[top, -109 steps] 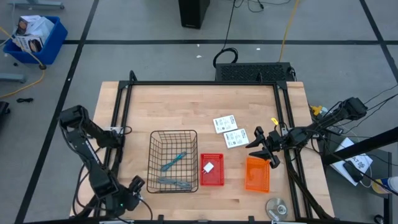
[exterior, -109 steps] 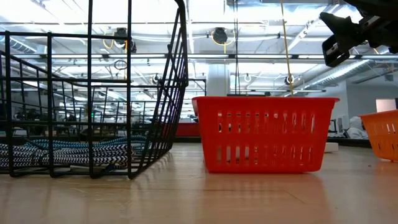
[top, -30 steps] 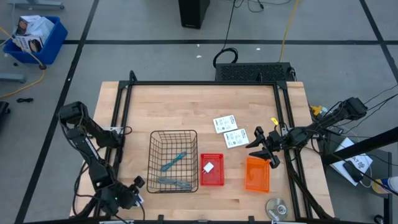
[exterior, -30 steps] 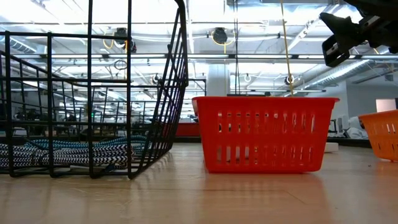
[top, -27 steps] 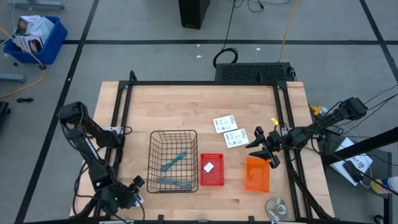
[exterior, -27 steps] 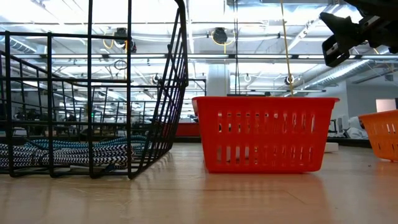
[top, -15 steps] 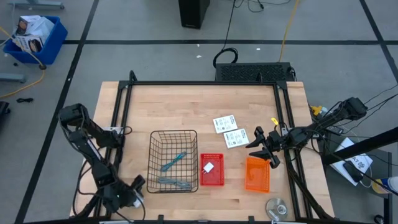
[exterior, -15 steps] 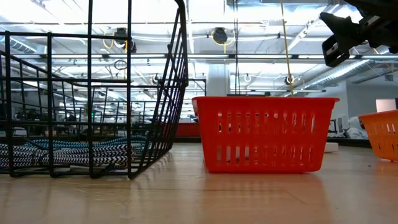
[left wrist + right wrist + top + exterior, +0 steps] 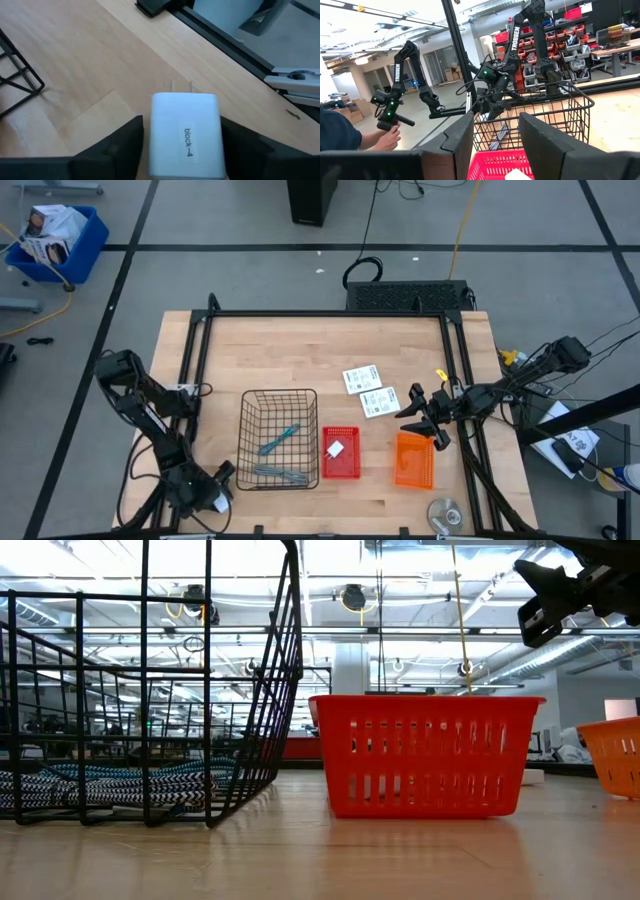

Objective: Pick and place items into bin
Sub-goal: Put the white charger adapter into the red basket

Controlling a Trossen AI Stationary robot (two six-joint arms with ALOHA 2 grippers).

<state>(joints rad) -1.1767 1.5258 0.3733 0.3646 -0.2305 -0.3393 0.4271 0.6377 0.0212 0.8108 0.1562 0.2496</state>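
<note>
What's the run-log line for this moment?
left gripper: shut on white block, beside wire basket | right gripper: open, above orange bin

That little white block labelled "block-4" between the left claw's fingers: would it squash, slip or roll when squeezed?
The small white block looks rigid, with flat faces and rounded corners, so it probably keeps its shape and will not roll. Its smooth, slightly glossy surface may be a little slippery. It sits between the left gripper fingers; flat sides should suit gripping.

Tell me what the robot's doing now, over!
Left gripper shut on white block, low by the table's front-left corner. Right gripper open, hovering near orange bin. Nothing blocking.
</note>
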